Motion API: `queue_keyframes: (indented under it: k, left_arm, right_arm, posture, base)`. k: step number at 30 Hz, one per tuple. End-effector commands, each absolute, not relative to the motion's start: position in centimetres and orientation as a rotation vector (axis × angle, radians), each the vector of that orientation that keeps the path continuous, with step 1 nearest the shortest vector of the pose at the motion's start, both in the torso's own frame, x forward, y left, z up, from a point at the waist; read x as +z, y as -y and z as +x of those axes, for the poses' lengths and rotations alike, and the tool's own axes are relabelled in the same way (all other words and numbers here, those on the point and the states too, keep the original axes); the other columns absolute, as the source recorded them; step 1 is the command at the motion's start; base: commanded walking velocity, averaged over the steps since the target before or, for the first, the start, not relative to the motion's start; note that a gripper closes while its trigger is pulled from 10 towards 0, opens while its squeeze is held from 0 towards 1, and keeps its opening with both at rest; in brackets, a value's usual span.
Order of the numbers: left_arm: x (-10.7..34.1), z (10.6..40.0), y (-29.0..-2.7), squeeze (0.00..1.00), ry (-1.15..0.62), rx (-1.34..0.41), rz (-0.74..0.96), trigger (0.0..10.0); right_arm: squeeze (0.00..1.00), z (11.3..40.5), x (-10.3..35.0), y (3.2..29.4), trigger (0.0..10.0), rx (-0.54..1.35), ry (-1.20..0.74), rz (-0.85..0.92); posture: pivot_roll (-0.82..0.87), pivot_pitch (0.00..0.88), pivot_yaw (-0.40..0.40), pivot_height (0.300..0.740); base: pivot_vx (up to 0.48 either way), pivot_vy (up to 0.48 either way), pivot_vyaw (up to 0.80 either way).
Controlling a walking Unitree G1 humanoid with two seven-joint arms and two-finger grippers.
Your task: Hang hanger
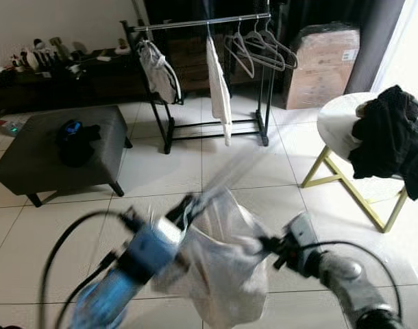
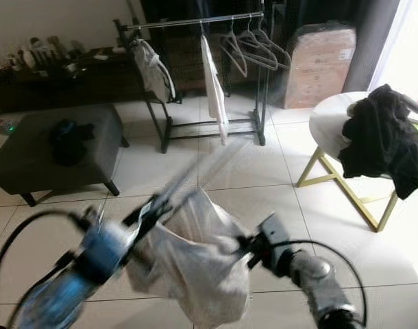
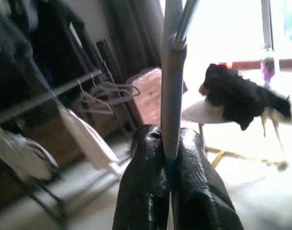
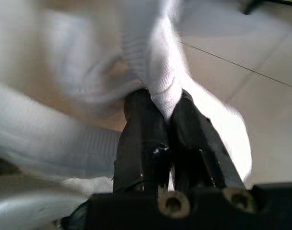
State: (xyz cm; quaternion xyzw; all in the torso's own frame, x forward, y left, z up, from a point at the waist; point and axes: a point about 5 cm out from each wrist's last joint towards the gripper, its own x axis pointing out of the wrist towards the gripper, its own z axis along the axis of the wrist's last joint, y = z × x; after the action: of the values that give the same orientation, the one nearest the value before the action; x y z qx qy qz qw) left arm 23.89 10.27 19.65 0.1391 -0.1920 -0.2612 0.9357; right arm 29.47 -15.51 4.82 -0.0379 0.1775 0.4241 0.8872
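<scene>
In front of me, low over the tiled floor, a white garment hangs from my right gripper, blurred by motion. My left gripper is shut on a hanger's long metal rod, at the garment's upper left. At the garment's right side, my right gripper is shut on a fold of the white cloth. The black clothes rack stands across the room. It carries two white garments and a few empty hangers.
A dark ottoman with a black and blue item stands at the left. A round white table with gold legs holds black clothes at the right. A wrapped box stands behind the rack.
</scene>
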Motion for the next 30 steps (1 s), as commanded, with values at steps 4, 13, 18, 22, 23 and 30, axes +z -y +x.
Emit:
queue_keyframes:
  k: [4,13,18,22,23,30]
  left_arm:
    - [18.6,24.3,-7.6,0.0,0.254,-0.654,0.044,10.0]
    - [19.1,27.1,-8.4,0.0,0.26,-0.421,0.155,10.0]
    - [18.9,28.5,-10.5,0.0,0.217,-0.24,0.213,10.0]
    - [17.1,29.2,-12.9,0.0,0.092,-0.143,0.338,10.0]
    - [17.1,29.2,-12.9,0.0,0.092,-0.143,0.338,10.0]
    - [11.3,28.1,-16.9,0.0,-0.273,-0.104,0.431,10.0]
  right_arm:
    - [0.0,29.5,6.7,14.2,0.0,0.954,-0.287,-0.091]
    - [0.0,28.2,8.9,11.4,0.0,1.108,-0.22,-0.128]
    - [0.0,28.7,8.4,12.3,0.0,0.999,-0.244,-0.134]
    - [0.0,29.1,7.6,14.0,0.0,0.817,-0.268,-0.102]
    - [0.0,29.1,7.6,14.0,0.0,0.817,-0.268,-0.102]
    - [0.0,30.3,8.5,16.8,0.0,0.431,-0.137,0.209]
  posture:
    - [-0.05,0.134,0.071,0.74]
    - [-0.06,0.134,0.07,0.74]
    - [-0.06,0.133,0.065,0.74]
    - [-0.05,0.129,0.063,0.74]
    - [-0.05,0.129,0.063,0.74]
    - [-0.05,0.126,0.062,0.74]
  base:
    - [0.0,0.0,0.0]
    - [0.0,0.0,0.0]
    - [0.0,0.0,0.0]
    - [0.0,0.0,0.0]
    - [0.0,0.0,0.0]
    - [0.0,0.0,0.0]
